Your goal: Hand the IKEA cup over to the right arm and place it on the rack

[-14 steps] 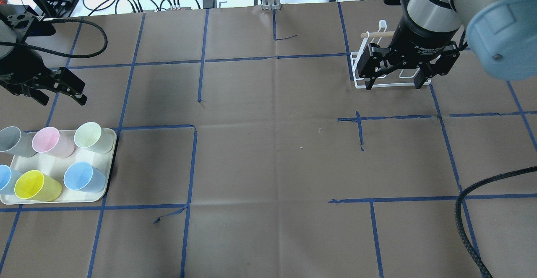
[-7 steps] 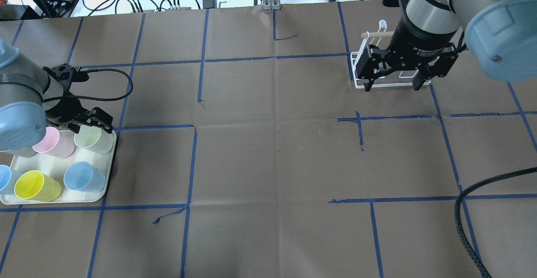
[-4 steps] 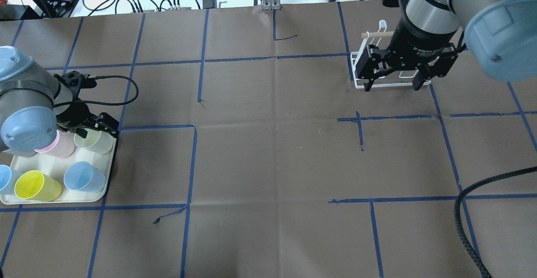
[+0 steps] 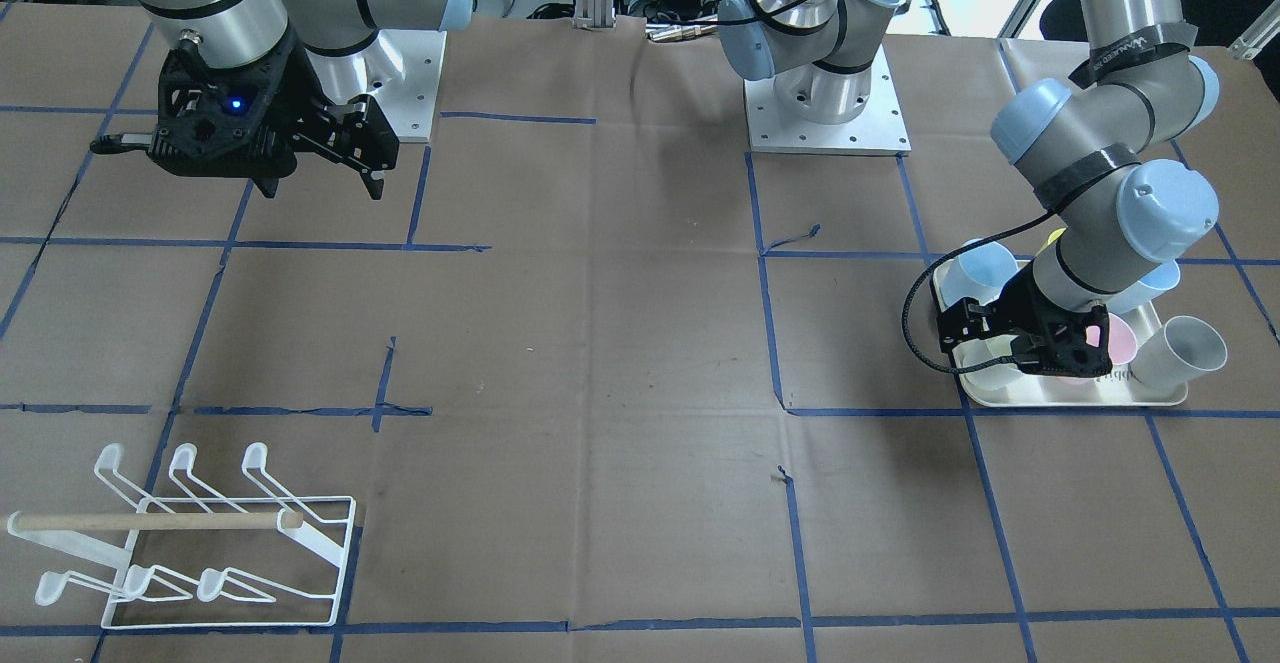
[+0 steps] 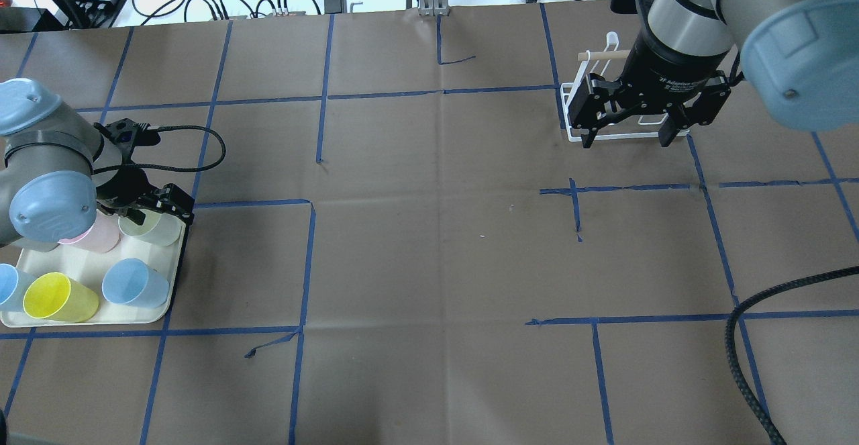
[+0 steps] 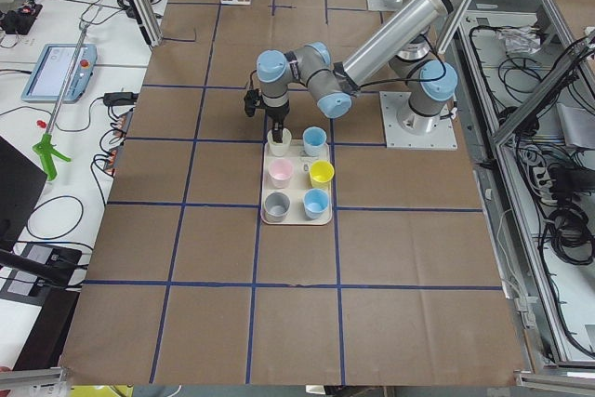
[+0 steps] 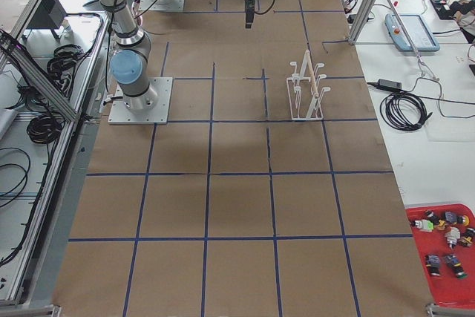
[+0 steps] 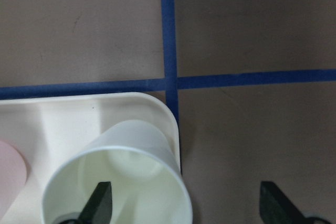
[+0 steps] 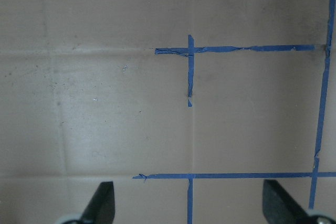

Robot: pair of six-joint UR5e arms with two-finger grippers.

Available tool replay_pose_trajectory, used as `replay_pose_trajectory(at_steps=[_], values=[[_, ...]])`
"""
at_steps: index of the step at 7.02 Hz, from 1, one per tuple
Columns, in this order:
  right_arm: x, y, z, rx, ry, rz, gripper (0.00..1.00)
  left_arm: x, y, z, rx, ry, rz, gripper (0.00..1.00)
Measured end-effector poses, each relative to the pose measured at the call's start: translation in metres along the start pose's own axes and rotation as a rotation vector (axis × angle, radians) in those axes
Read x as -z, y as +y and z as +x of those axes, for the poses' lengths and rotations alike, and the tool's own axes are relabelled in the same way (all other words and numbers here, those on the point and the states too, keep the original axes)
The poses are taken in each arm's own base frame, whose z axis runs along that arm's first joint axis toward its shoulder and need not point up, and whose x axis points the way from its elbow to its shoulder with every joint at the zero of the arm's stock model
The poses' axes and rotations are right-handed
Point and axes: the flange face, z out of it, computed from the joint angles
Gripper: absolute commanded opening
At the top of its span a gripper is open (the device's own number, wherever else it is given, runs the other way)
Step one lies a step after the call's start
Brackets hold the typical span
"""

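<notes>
Several pastel IKEA cups stand on a cream tray (image 5: pixel 176 264) at the table's left. My left gripper (image 5: pixel 158 210) is open over the pale green cup (image 5: pixel 153 227) at the tray's back right corner. In the left wrist view one finger (image 8: pixel 100 203) is inside that cup (image 8: pixel 131 150) and the other (image 8: pixel 273 203) is outside, beyond the tray's edge. My right gripper (image 5: pixel 627 133) hangs open and empty high above the table, and from overhead it covers part of the white wire rack (image 5: pixel 569 113). The rack (image 4: pixel 200 533) with its wooden dowel is empty.
On the tray there are also a pink cup (image 5: pixel 100 233), a yellow cup (image 5: pixel 57 296) and a blue cup (image 5: pixel 134 282). A braided black cable (image 5: pixel 738 351) loops in at the right front. Blue tape lines grid the brown paper table cover.
My left arm has come almost straight down to the tray and lowered its open fingers around the pale green cup's rim. The right arm has barely moved.
</notes>
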Motion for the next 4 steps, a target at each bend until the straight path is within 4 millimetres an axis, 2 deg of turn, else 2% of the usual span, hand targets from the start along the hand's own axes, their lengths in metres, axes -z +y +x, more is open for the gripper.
replay_pose_trajectory(at_steps=[1,2,4], values=[[0.0003,0.0001,-0.0001,-0.001,-0.001,0.001,1.0,0.0,-0.0002,-0.0005,-0.002,-0.002,-0.001,0.07],[0.0007,0.0,-0.0002,-0.001,-0.002,0.003,1.0,0.0,0.0001,-0.0022,-0.004,-0.017,-0.008,0.0],[0.001,-0.0004,-0.0002,-0.001,-0.002,0.005,1.0,0.0,0.002,-0.0068,-0.004,-0.058,-0.031,0.0]])
